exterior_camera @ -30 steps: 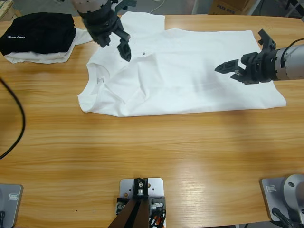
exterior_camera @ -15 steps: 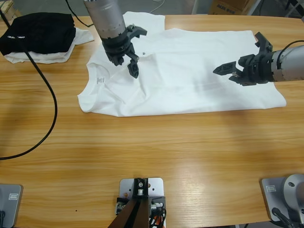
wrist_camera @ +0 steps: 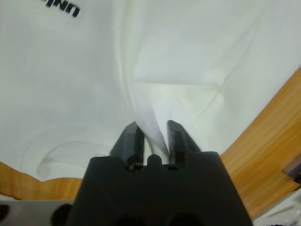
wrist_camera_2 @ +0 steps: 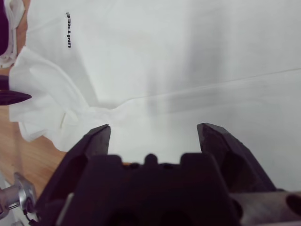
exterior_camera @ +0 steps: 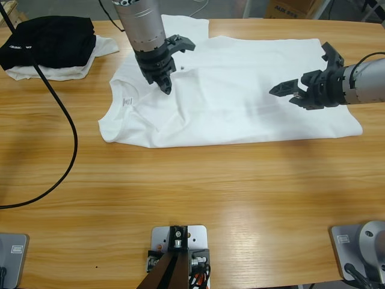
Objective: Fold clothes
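Observation:
The clothes, a large white T-shirt (exterior_camera: 240, 90), lie spread across the far half of the table (exterior_camera: 210, 192), neck label (exterior_camera: 127, 101) to the left. My left gripper (exterior_camera: 165, 88) comes down from the top edge onto the rumpled chest area near the collar. In the left wrist view my left gripper (wrist_camera: 153, 132) is shut on a raised fold of the shirt (wrist_camera: 197, 56). My right gripper (exterior_camera: 301, 69) reaches in from the right and hovers open over the shirt's lower part. The right wrist view shows my right gripper (wrist_camera_2: 154, 129) with nothing between its jaws, above the shirt (wrist_camera_2: 188, 56) and its dark print (wrist_camera_2: 68, 30).
A folded black garment (exterior_camera: 51, 39) rests on a smaller white garment (exterior_camera: 36, 73) at the far left corner. A black cable (exterior_camera: 66, 138) curves over the table's left side. Bare wood fills the near half. A cardboard box (exterior_camera: 289, 9) stands behind the far edge.
My left gripper moved right and down from the collar onto the chest fabric and closed on a fold. The right gripper barely shifted.

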### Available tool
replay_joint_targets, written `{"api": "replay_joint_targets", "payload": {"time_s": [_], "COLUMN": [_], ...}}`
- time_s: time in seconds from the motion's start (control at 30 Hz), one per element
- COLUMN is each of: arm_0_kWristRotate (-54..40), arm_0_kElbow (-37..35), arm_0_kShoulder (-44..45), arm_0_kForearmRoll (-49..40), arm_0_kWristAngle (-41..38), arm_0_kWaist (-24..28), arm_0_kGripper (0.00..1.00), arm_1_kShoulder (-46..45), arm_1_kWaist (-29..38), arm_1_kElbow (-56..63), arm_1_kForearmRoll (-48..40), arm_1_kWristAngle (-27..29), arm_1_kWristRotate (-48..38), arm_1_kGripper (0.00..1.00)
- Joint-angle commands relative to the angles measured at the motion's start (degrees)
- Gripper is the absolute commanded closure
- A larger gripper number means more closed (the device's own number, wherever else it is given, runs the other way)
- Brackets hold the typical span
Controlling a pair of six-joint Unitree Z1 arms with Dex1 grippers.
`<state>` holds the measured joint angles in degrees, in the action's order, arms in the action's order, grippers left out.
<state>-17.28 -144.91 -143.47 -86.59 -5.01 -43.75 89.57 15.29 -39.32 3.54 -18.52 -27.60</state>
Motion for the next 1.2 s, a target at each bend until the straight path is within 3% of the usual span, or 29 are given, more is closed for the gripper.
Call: {"api": "replay_joint_targets", "payload": {"time_s": [0.03, 0.17, 0.27, 0.4, 0.8, 1.2], "arm_0_kWristRotate": [-0.88, -1.99, -9.84, -13.29, -16.05, -17.81], "arm_0_kElbow": [0.33, 0.25, 0.53, 0.95, 1.09, 1.6], "arm_0_kShoulder": [-0.04, 1.77, 3.57, 4.81, 8.94, 7.4], "arm_0_kForearmRoll": [-8.47, -8.5, -8.42, -8.36, -8.33, -7.8], "arm_0_kWristAngle": [0.62, 2.45, 5.68, 6.44, 11.5, 12.08], "arm_0_kWaist": [-0.9, -1.6, -2.39, -3.53, -4.59, -6.49], "arm_0_kGripper": [1.0, 1.0, 1.0, 1.0, 1.0, 1.0], "arm_1_kShoulder": [1.4, 1.05, 1.1, 1.29, 1.13, 2.82], "arm_1_kWaist": [0.53, 0.53, 0.53, 0.53, 0.53, 0.53], "arm_1_kElbow": [2.06, 2.2, 2.2, 2.15, 2.3, 2.3], "arm_1_kForearmRoll": [-0.73, -0.73, -0.73, -0.73, -0.73, -1.2], "arm_1_kWristAngle": [-0.56, -0.47, -0.47, -0.47, -0.47, -0.78], "arm_1_kWristRotate": [0.35, 0.35, 0.35, 0.35, 0.35, 0.61], "arm_1_kGripper": [0.243, 0.244, 0.243, 0.244, 0.243, 0.243]}}
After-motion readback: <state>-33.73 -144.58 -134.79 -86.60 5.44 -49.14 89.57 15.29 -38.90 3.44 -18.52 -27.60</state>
